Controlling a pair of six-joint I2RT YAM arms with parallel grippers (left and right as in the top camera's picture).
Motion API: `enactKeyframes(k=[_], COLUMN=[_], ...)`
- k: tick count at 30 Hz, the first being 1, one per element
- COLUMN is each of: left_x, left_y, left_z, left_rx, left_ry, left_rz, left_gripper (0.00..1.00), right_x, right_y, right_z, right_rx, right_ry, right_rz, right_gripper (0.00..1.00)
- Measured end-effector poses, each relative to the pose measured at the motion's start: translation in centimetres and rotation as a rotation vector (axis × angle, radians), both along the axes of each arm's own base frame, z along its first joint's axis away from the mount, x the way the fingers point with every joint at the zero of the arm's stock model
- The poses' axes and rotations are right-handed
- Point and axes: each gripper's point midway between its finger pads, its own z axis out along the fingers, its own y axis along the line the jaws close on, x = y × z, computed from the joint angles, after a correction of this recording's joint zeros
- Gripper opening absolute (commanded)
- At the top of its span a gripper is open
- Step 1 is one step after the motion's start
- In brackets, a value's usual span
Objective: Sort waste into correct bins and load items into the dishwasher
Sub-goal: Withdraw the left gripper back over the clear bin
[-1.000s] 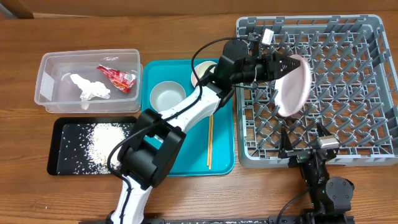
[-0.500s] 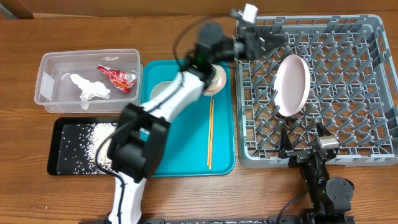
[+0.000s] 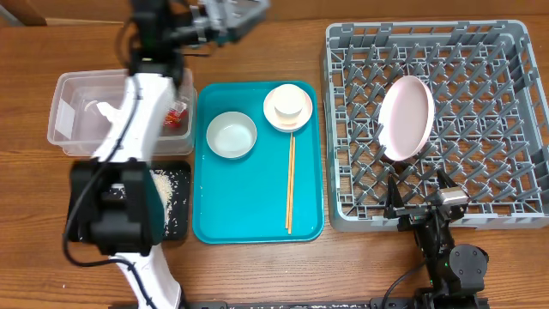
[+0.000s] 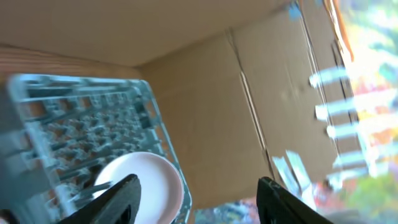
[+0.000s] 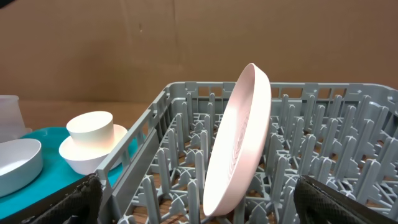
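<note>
The pink plate [image 3: 405, 118] stands on edge between the pegs of the grey dishwasher rack [image 3: 515, 103], free of both grippers. It also shows in the right wrist view as the plate [image 5: 239, 140], beyond my open right gripper [image 5: 199, 211] at the rack's front edge. My left gripper [image 3: 227, 15] is blurred at the table's far edge, above the teal tray. Its jaws [image 4: 199, 202] are open and empty. The bowl [image 3: 232, 136], the cup on its saucer [image 3: 288, 106] and the chopsticks [image 3: 290, 184] lie on the teal tray.
The left arm crosses the clear tub [image 3: 73, 94], partly hiding the tissue [image 3: 101, 110] and red wrapper [image 3: 177, 113]. The black tray [image 3: 180, 225] with rice sits in front of the tub. A cardboard wall [image 5: 124, 50] stands behind the table.
The left gripper let go of the pink plate, which now stands in the rack. It opened wider and swung left, from the rack to above the table's far edge. The right arm has not moved.
</note>
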Motion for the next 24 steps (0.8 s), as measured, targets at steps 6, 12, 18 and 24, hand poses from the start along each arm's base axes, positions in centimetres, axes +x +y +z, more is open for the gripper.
enactKeyframes(k=[6, 12, 18, 24], left_x=[0.4, -1.5, -5.7, -9.2], left_y=[5.0, 9.0, 13.2, 17.6], left_z=[-2.7, -7.1, -8.5, -8.8], left_rx=[0.054, 0.296, 0.649, 0.935], left_ry=[0.167, 0.345, 0.391, 0.437], left_rz=[0.107, 0.328, 0.52, 0.683], left_gripper=[0.67, 0.63, 0.68, 1.0], right_x=[0.0, 0.0, 0.0, 0.0], right_y=[0.0, 0.0, 0.0, 0.0], right_z=[0.0, 0.0, 0.0, 0.0], right_rx=[0.0, 0.0, 0.0, 0.0], right_ry=[0.0, 0.0, 0.0, 0.0], right_rz=[0.0, 0.0, 0.0, -0.001], right_gripper=[1.0, 1.0, 1.0, 1.0])
